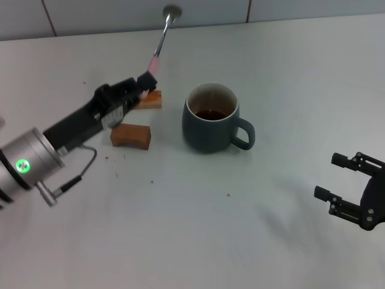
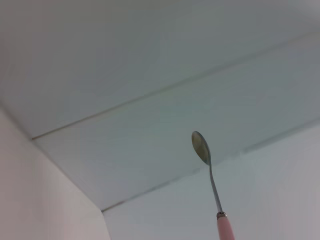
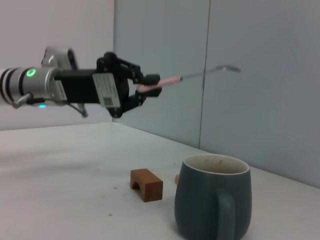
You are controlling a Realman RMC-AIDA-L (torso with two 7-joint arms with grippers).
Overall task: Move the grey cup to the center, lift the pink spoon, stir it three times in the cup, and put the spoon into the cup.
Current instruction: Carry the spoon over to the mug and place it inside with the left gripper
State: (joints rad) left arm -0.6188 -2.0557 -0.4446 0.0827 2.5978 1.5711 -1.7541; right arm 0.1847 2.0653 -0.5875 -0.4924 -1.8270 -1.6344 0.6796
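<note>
Nearest the robot, low on its right side, the right claw (image 1: 352, 189) hangs just above the white tabletop (image 1: 198, 235), its dark fingers spread apart with nothing between them, well apart from everything else.

Farther out, about the middle of the tabletop, stands the grey cup (image 1: 210, 118), upright, its loop handle turned toward the robot's right. Its white inside shows brown stains and a dark patch at the bottom. The right wrist view sees the grey cup (image 3: 212, 197) close up, handle facing the camera.

To the left of the cup lie two brown blocks: one brown block (image 1: 130, 135) sits in the open near the cup, and a second block (image 1: 150, 100) lies just beyond it, partly hidden under the left arm.

Above those blocks the left claw (image 1: 143, 87) is raised off the tabletop, pinched tight on the pink handle of the pink spoon (image 1: 160, 43). The spoon points up and away from the robot toward the back wall, metal bowl at the far end, held well clear of the cup. The left wrist view shows the pink spoon (image 2: 207, 170) against the tiled wall (image 2: 150, 75).
</note>
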